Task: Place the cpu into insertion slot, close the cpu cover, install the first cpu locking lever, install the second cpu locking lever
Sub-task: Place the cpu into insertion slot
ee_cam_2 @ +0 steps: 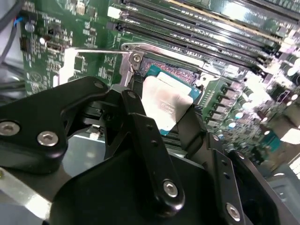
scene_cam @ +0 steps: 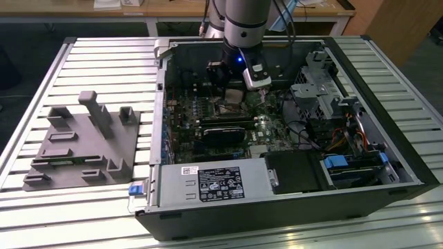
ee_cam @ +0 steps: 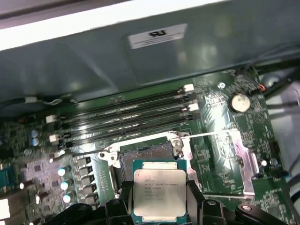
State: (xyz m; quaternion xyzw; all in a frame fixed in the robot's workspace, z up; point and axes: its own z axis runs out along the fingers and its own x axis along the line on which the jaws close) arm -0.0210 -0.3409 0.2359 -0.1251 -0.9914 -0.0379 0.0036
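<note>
Matt silver metal tops the cpu [ee_cam: 159, 187]; the cover [ee_cam: 246, 164] is shiny bare metal; the table [scene_cam: 104, 62] ribbed pale metal

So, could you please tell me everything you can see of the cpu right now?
The cpu is a thin square chip with a flat silver-grey metal top bearing faint print, and a green edge showing around it. The gripper clamps it between two black fingers on opposite sides. It is not seated: in the first wrist view the insertion slot lies bare just beyond it, dark centre exposed.
</note>
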